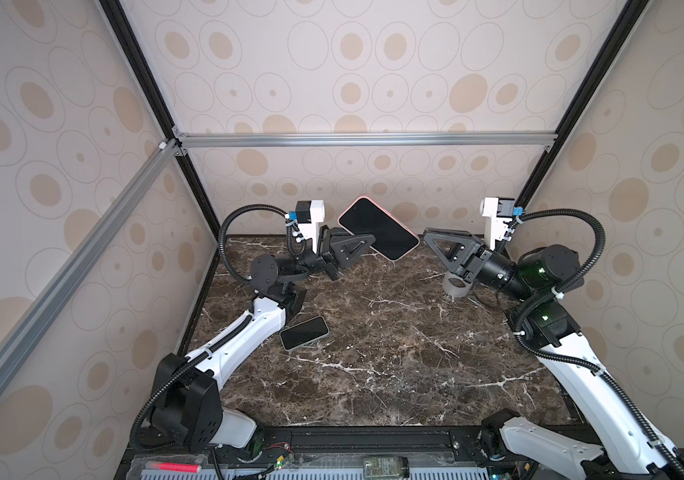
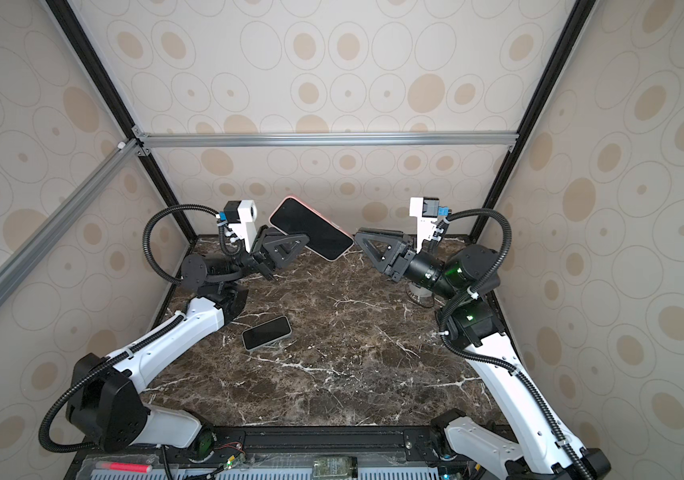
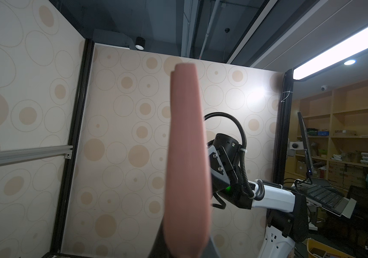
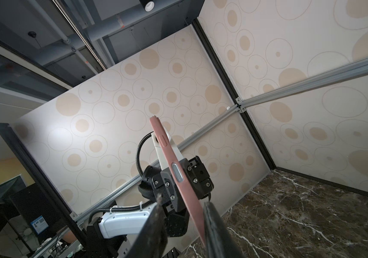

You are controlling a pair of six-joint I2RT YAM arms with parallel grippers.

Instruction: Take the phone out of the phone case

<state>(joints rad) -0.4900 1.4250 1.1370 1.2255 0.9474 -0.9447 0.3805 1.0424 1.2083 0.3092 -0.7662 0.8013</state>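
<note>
Phone (image 1: 377, 228), seated in its pink case (image 3: 187, 145), hangs tilted above the desk (image 1: 373, 353) at upper middle of both top views, pinched by the left gripper (image 1: 370, 240); the right gripper (image 1: 427, 236), jaws parted just short of its lower corner, must next clamp the case lip and peel.

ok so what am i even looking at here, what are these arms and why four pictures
These are two robot arms at a marble table. Two pictures look down from overhead, nearly alike; the other two come from a camera on each wrist. The left gripper is shut on a phone in a pink case, held in the air. The right gripper is at its far end, jaws apart just short of the case's edge. A second phone lies flat on the table; a grey cylinder stands under the right arm.
</note>
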